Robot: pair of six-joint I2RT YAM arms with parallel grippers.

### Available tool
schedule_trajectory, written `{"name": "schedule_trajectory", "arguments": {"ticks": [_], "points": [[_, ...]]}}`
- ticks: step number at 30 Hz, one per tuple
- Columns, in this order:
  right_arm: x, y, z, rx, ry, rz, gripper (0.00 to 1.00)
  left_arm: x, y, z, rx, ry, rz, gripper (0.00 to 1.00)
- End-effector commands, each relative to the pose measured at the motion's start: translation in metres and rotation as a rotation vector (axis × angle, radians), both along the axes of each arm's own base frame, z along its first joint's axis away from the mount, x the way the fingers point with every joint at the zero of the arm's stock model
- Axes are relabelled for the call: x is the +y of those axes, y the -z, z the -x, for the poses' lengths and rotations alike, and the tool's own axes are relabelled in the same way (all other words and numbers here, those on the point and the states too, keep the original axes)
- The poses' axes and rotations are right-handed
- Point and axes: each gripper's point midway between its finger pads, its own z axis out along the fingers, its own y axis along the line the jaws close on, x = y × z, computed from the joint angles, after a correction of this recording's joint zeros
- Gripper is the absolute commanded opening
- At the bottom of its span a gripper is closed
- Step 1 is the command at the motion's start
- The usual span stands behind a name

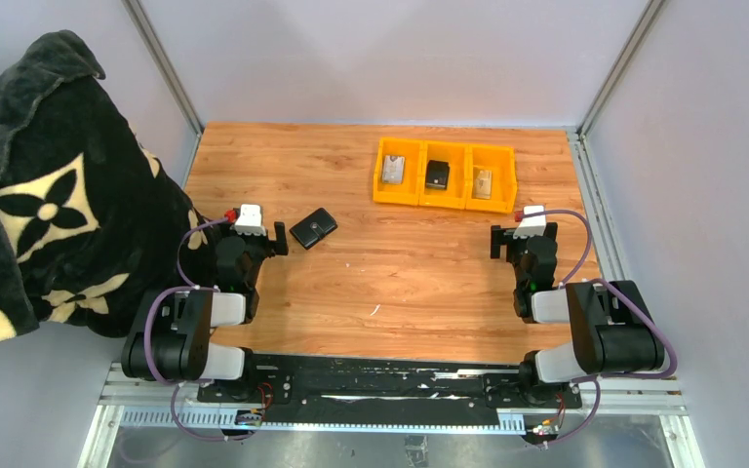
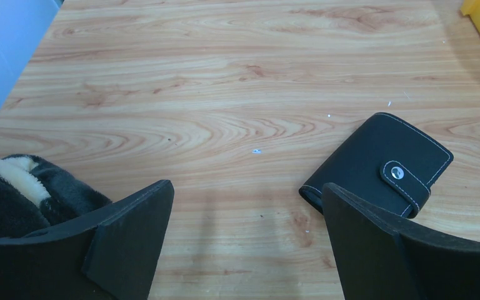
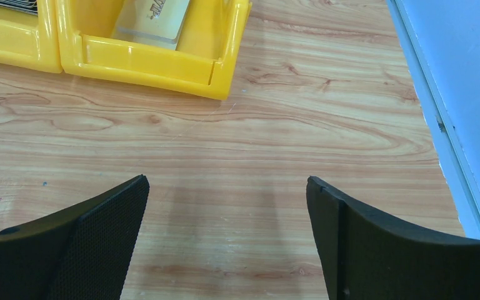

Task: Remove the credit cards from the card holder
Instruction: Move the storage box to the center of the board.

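The card holder point(image 1: 313, 228) is a small black wallet lying flat on the wooden table, its strap tab snapped shut; no cards show from it. In the left wrist view the card holder point(image 2: 378, 164) lies just ahead and right of my right finger. My left gripper point(image 1: 252, 240) point(image 2: 247, 187) is open and empty, just left of the holder. My right gripper point(image 1: 525, 240) point(image 3: 228, 181) is open and empty over bare wood. A silvery-grey card point(image 1: 393, 172) and a tan card point(image 1: 483, 182) point(image 3: 153, 19) lie in yellow bins.
A row of three yellow bins point(image 1: 444, 198) point(image 3: 156, 62) stands at the back centre; the middle one holds a squarish black block point(image 1: 436, 174). A black and cream blanket point(image 1: 49, 195) point(image 2: 12, 194) hangs over the left wall beside my left arm. Walls close in the table.
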Motion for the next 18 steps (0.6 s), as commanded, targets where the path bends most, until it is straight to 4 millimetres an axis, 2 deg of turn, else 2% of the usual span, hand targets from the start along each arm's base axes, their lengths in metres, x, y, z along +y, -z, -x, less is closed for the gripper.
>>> {"name": "schedule_trajectory", "arguments": {"ticks": [1,4,11,13,14,17,18], "points": [[-0.01,0.004,0.002,0.015,0.059,-0.008,1.0,0.002,-0.006,-0.004,-0.022,-0.008,-0.009,1.0],[-0.02,0.003,0.004,0.007,0.123,-0.011,1.0,0.002,-0.006,-0.004,-0.022,-0.007,-0.009,1.0],[-0.021,0.001,0.004,-0.003,0.127,-0.011,1.0,0.001,-0.008,-0.004,-0.028,-0.001,-0.011,1.0],[-0.031,-0.005,0.006,-0.004,0.204,-0.009,1.0,-0.002,-0.011,-0.007,-0.007,0.016,-0.017,1.0],[-0.036,-0.022,0.003,-0.013,0.247,-0.016,1.0,-0.001,-0.022,-0.015,0.001,0.01,-0.015,1.0],[-0.039,-0.034,0.005,0.137,0.293,-0.033,1.0,0.0,-0.032,-0.029,0.11,0.009,-0.019,1.0],[-0.037,-0.048,0.001,0.113,0.303,-0.078,1.0,-0.001,-0.037,-0.032,0.132,0.016,-0.025,1.0]]}}
